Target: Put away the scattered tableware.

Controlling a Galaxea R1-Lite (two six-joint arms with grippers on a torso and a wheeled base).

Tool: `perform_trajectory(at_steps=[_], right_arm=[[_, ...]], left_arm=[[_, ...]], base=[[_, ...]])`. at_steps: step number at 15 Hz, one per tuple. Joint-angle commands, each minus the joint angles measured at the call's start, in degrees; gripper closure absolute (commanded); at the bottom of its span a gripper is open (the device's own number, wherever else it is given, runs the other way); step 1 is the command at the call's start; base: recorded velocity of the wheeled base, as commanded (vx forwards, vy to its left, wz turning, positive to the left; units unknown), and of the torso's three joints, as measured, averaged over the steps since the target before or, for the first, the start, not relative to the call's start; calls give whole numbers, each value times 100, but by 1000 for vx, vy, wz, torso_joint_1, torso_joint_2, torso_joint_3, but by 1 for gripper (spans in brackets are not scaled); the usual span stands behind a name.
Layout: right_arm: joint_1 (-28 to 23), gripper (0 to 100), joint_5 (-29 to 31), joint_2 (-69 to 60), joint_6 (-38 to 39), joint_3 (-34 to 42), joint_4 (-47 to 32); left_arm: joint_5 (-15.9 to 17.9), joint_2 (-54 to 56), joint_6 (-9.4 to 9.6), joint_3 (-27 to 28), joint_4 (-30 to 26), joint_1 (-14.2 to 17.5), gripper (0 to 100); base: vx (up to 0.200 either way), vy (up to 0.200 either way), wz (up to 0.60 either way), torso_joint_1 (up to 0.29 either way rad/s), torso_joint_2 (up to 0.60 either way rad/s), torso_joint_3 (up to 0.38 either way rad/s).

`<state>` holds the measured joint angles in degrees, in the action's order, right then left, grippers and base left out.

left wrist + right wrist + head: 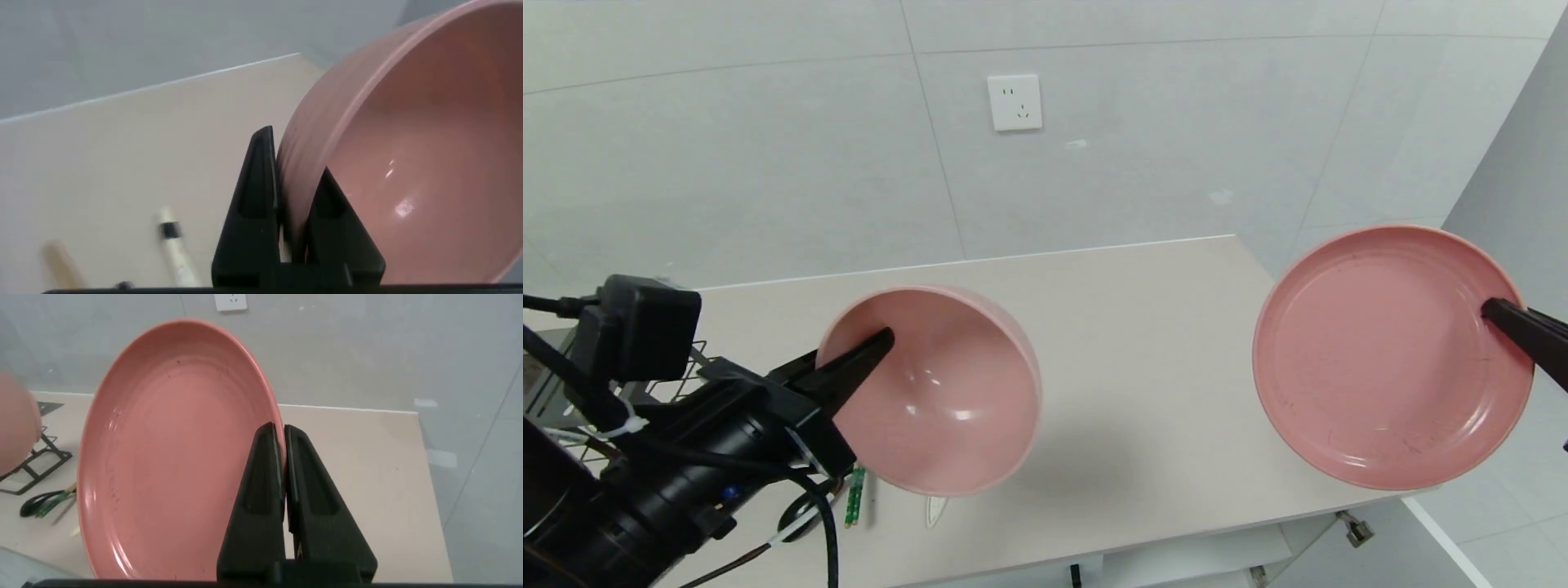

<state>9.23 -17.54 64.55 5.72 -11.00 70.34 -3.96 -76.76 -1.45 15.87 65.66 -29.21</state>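
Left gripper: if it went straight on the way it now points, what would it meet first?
The left gripper holds the pink bowl, which would go along. Past it the way looks free above the table, probably until the tiled wall; depth is unclear.

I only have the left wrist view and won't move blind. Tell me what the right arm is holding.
Observer: The right fingers are shut on the rim of a pink plate, held up tilted near the right end of the table.
Operator: Report what stands beside the left arm.
Observer: A black wire rack, at the table's left end.
Operator: Say what lies under my bowl.
Observer: A green stick-like utensil lies on the table near its front edge, below the raised bowl.
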Motion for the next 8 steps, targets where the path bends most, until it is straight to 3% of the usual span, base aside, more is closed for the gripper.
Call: perform_trajectory(at_steps=[1,2,3,7,8], right_arm=[[9,100,5,23,-27,-166,6],[9,100,-4,49,-44,-201,41],[9,100,-4,49,-176,-192,129],[-9,100,5,462,-985,-25,358],[-9,100,5,655,-1064,80,639]], left_arm=[[-281,74,479,-23,0,3,100],[-289,83,637,-49,87,3,100],[-289,65,620,-67,298,-15,100],[-272,-585,92,-401,1599,-15,100],[-272,-858,92,-515,2030,-15,100]], base=[[0,0,0,0,0,0],[0,0,0,0,0,0],[0,0,0,0,0,0],[0,0,0,0,0,0],[0,0,0,0,0,0]])
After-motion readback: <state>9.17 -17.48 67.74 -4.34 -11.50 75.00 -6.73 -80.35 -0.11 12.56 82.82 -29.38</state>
